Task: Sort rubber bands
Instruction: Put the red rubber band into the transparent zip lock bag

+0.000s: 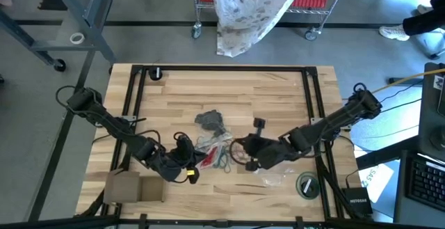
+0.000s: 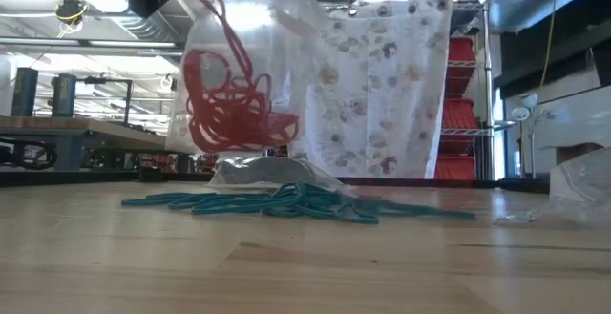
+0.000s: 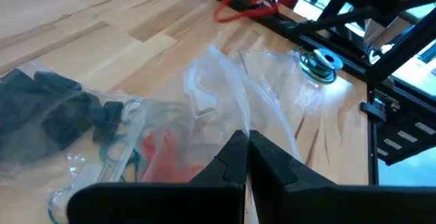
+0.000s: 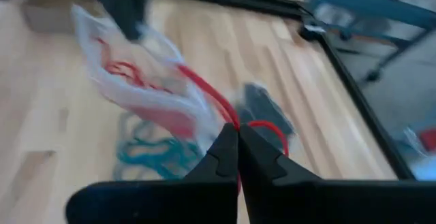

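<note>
A clear plastic bag (image 2: 239, 75) holding red rubber bands (image 2: 224, 104) hangs between my two grippers above the table's middle. My left gripper (image 3: 246, 142) is shut on the bag's film. My right gripper (image 4: 237, 134) is shut on red bands that trail out of the bag (image 4: 136, 81). Under the bag, a heap of teal rubber bands (image 2: 296, 202) lies on the wood. Another clear bag with dark grey bands (image 1: 208, 120) lies farther back. My left gripper pinches the clear bag's thin film (image 3: 235, 112) between its two fingertips; edge or fold, I cannot tell. The fingers slant down from the table's left. The bag hangs off the table with the red bands bunched in it. My right gripper pinches a strand of the red rubber bands (image 4: 228, 115) at its fingertips, coming from the table's right and slanting down. The strand (image 4: 197, 84) runs from the fingers back into the bag's mouth, lifted clear of the table.
A flat cardboard box (image 1: 132, 187) lies at the near left. At the near right lie a round green roll (image 1: 307, 185) and an empty clear bag (image 1: 274, 179). Black frame rails (image 1: 135, 97) border the tabletop.
</note>
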